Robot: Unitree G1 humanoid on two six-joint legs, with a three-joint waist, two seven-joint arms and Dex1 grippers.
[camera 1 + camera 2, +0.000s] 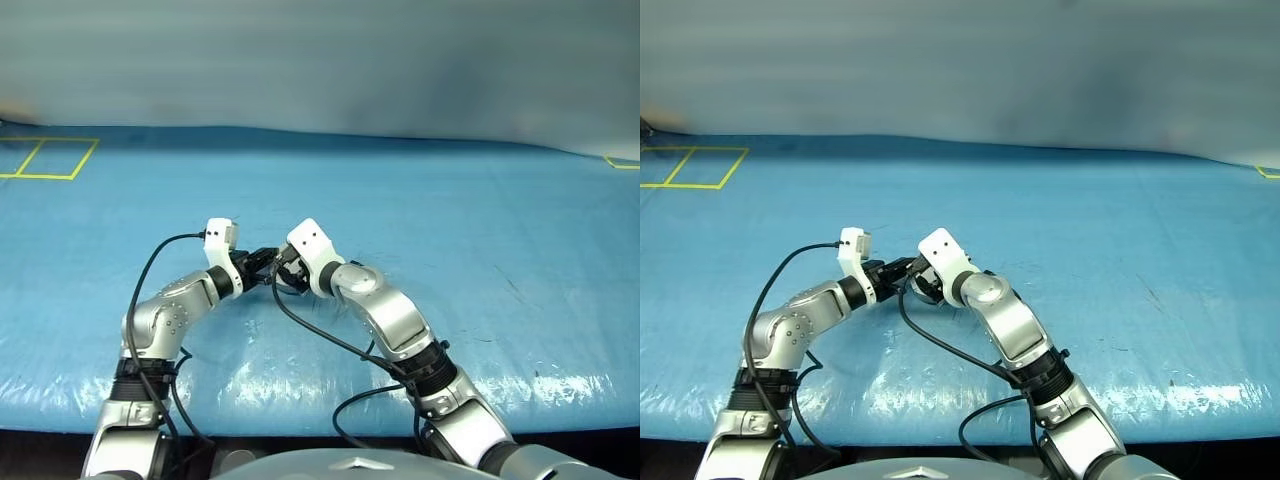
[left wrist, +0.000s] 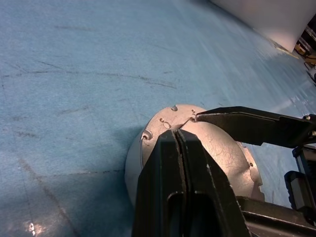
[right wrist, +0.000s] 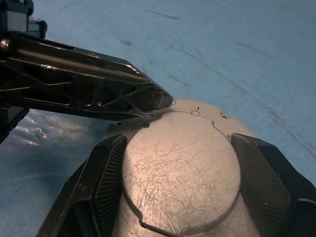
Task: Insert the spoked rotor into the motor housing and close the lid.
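Note:
The motor housing (image 2: 134, 165), a round silver-grey metal piece, rests on the blue table between the fingers of my right gripper (image 3: 177, 140), which grip its sides. Its lid (image 3: 182, 177) lies flat on top, smooth scratched outer face up. My left gripper (image 2: 177, 134) is shut with nothing in it, and its tip touches the lid's edge. In the head views the two grippers meet at the table's middle, left gripper (image 1: 266, 262) against right gripper (image 1: 287, 270). The spoked rotor is hidden.
A blue cover (image 1: 480, 250) spreads over the whole table. A yellow tape square (image 1: 45, 160) marks the far left and a yellow corner (image 1: 622, 162) the far right. Black cables (image 1: 320, 335) hang from both wrists near the front edge.

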